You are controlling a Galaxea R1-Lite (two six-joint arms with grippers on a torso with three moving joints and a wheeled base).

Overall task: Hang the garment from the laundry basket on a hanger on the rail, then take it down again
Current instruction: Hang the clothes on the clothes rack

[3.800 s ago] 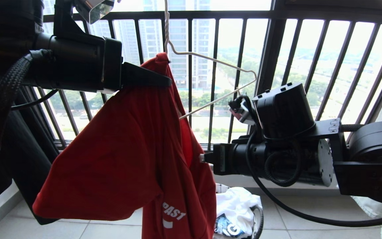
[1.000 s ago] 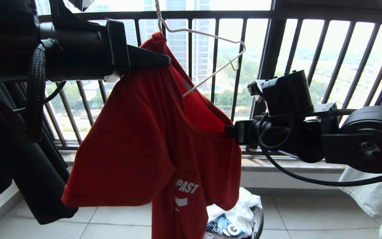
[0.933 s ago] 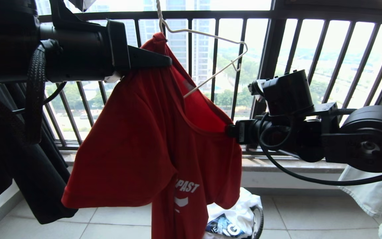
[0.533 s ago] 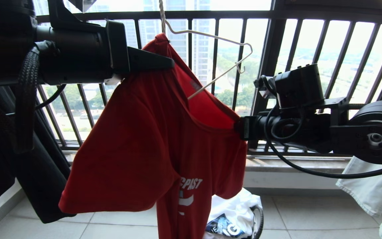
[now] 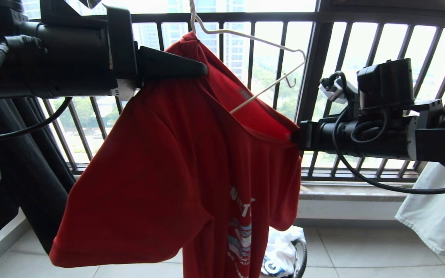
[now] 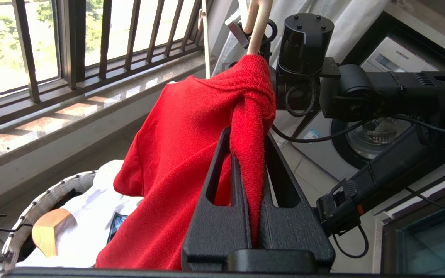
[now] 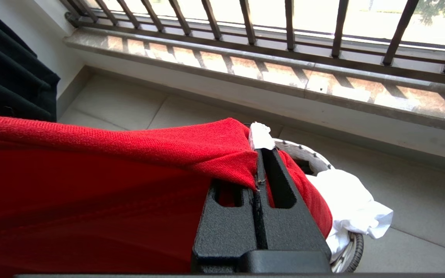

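The garment [image 5: 176, 162], a red T-shirt, hangs bunched over the left shoulder of the thin white wire hanger [image 5: 261, 40]. My left gripper [image 5: 203, 69] is shut on the bunched red fabric just below the hanger's neck [image 6: 260, 27]; the left wrist view shows the cloth pinched between its jaws [image 6: 247, 135]. My right gripper [image 5: 298, 137] is shut on the collar edge and holds it out to the right, below the hanger's bare right end. In the right wrist view its jaws [image 7: 261, 154] pinch the red collar. The laundry basket [image 5: 301, 256] stands on the floor below. The rail is out of view.
A dark barred window railing [image 5: 315, 77] runs behind everything. Black cloth [image 5: 33, 185] hangs at the left and white cloth [image 5: 435, 216] at the right. White clothes [image 7: 355, 208] and a wooden hanger [image 6: 46, 231] lie in the basket. A washing machine [image 6: 365, 135] stands beyond my right arm.
My right gripper has shut on the collar and swung right and upward, stretching the neckline out. The shirt's chest graphic has come into sight. The left gripper has kept its grip.
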